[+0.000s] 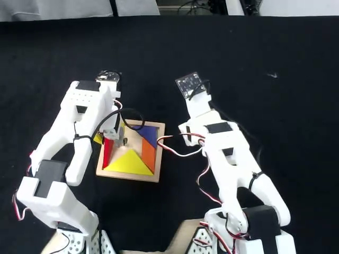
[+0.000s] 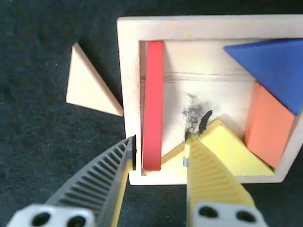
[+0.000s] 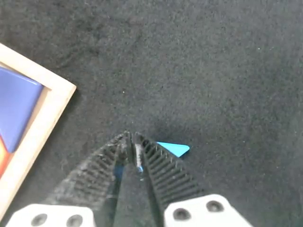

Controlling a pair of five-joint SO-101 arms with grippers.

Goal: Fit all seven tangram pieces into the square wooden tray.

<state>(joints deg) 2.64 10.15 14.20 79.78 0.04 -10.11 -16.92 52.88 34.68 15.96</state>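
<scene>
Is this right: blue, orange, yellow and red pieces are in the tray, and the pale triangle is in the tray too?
Not quite. The pale triangle lies outside the tray, on the black table beside its wall, as the left wrist view shows. The blue piece, orange piece, yellow piece and red piece are in the tray.

Robotics lab or maker's bench, by the look of it. The table (image 1: 275, 63) is draped edge to edge in black cloth. Two white plastic arms, the left arm (image 1: 69, 137) & right arm (image 1: 233, 159), look 3D-printed, w/ servo wires (image 1: 183, 151) in red, black & white looping outside the shells. There's a bare circuit board (image 1: 189, 83) on each wrist. A wooden tray (image 1: 127, 177) of coloured shapes sits btwn the arms. Loose cables (image 1: 196, 6) lie on a pale surface (image 1: 53, 9) behind the cloth.
</scene>
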